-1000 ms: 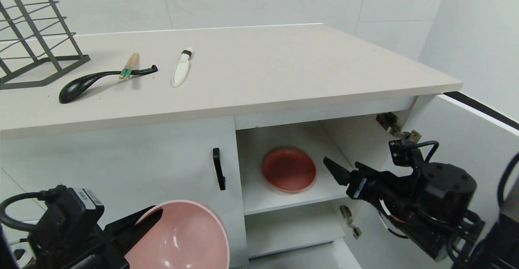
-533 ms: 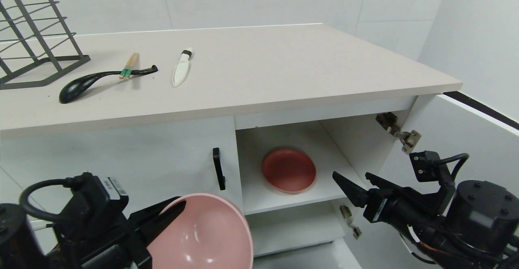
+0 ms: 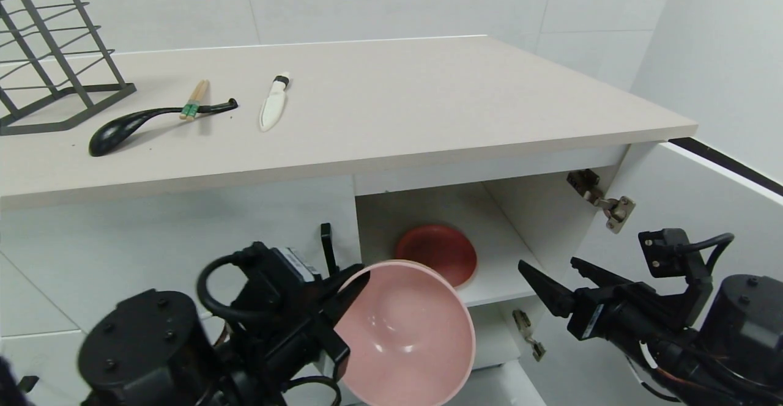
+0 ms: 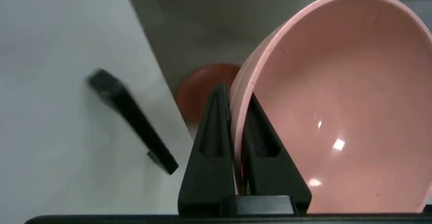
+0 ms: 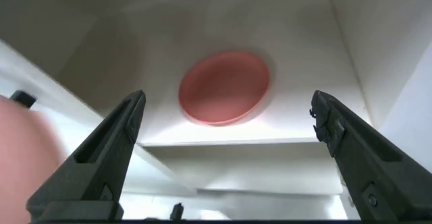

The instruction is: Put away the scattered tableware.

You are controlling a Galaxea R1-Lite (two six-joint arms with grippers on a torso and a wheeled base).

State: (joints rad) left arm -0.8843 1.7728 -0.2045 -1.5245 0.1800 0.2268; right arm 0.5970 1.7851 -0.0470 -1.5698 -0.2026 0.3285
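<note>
Counting one bowl (image 3: 404,332), one plate (image 3: 438,249)

Both arms are matte black. The left arm (image 3: 147,351) has a round joint housing dotted with screws, a looped cable (image 3: 203,290) and a white printed label (image 3: 301,261). The right arm (image 3: 743,314) has a like housing, an arching cable (image 3: 709,239) and a white sticker (image 3: 591,324). Jaws are long, tapering wedges.

Beige countertop (image 3: 428,100) carries, at upper left, a wire rack (image 3: 98,107), black ladle (image 3: 113,134), chopsticks (image 3: 194,100) and sheathed knife (image 3: 273,105); the cabinet shelf (image 3: 495,265) at centre holds a red plate (image 3: 440,250).
</note>
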